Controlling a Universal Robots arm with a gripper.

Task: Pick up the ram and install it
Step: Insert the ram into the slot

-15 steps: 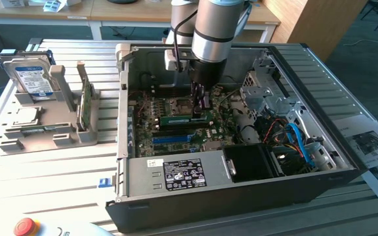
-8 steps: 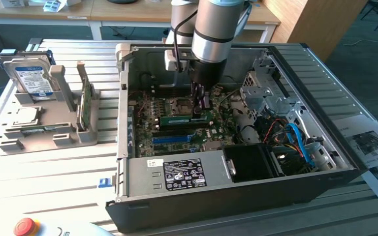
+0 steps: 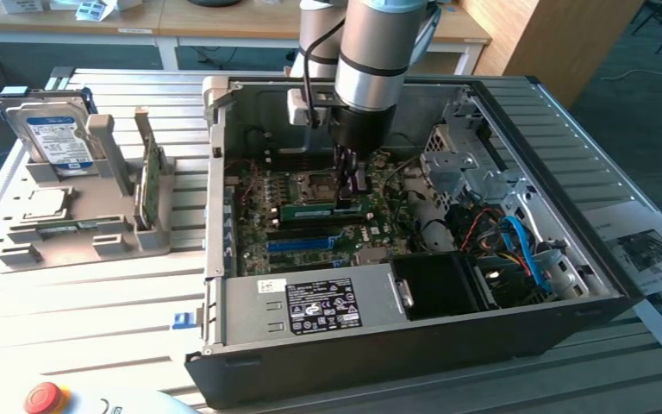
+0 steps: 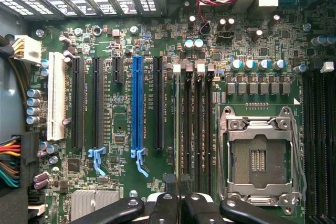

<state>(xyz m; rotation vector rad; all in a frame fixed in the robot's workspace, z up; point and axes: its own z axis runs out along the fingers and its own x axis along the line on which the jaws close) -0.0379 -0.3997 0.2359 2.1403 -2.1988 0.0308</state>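
Note:
My gripper (image 3: 351,191) reaches down into the open computer case (image 3: 423,345), low over the green motherboard (image 3: 296,237). It is shut on the ram (image 3: 311,208), a slim green stick lying level just above the board. In the wrist view the ram (image 4: 178,129) appears edge-on as a thin strip running away from the black fingers (image 4: 163,205). It lies along the row of black memory slots (image 4: 198,129), between the blue slot (image 4: 137,103) and the processor socket (image 4: 258,156). Whether it touches a slot I cannot tell.
A power supply (image 3: 320,306) and fan fill the case's near side, with drive cages and blue cables (image 3: 515,241) at the exterior view's right. A grey rack (image 3: 78,233) at the exterior view's left holds a hard drive (image 3: 55,134) and an upright green card (image 3: 147,177). A red button (image 3: 46,397) sits at the front.

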